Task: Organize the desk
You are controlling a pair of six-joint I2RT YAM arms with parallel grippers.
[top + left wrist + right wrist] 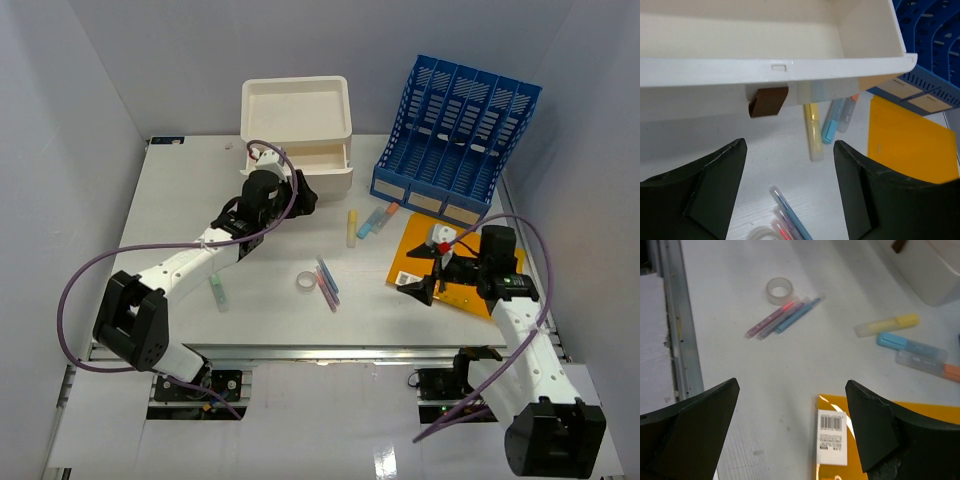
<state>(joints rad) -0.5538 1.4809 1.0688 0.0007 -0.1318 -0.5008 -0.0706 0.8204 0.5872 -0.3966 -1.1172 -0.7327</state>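
Desk (170, 230): wide white tabletop between pale grey walls, carrying everything; its metal rail (670, 315) runs along the near edge by the arm bases
Top view, left gripper (303, 196): fingers spread, holding nothing; the white drawer box (297, 108) stands just beyond the tips, its lower drawer (318, 160) pulled out, probably so loose items can go in
Top view, right gripper (420, 286): spread wide and empty, hovering over the near corner of the orange folder (418, 250); the blue file rack (455, 140) stands well beyond the fingers, a likely home for that folder
Left wrist view: pens and the edge of the tape roll on the desk between the wide-apart jaws; the drawer front fills the space ahead, its brown pull tab (768, 101) just past the finger on the view's left; a yellow highlighter (813, 132) and blue highlighter (831, 124) lie ahead, nearer the other finger
Right wrist view: the folder's barcode label (832, 436) sits between the fingers, toward the one on the view's right; the tape roll (779, 290) and pens (782, 316) lie well ahead
Reading: both arms seem posed to pick; the folder lies flat, so a corner approach looks sensible for getting a finger under it
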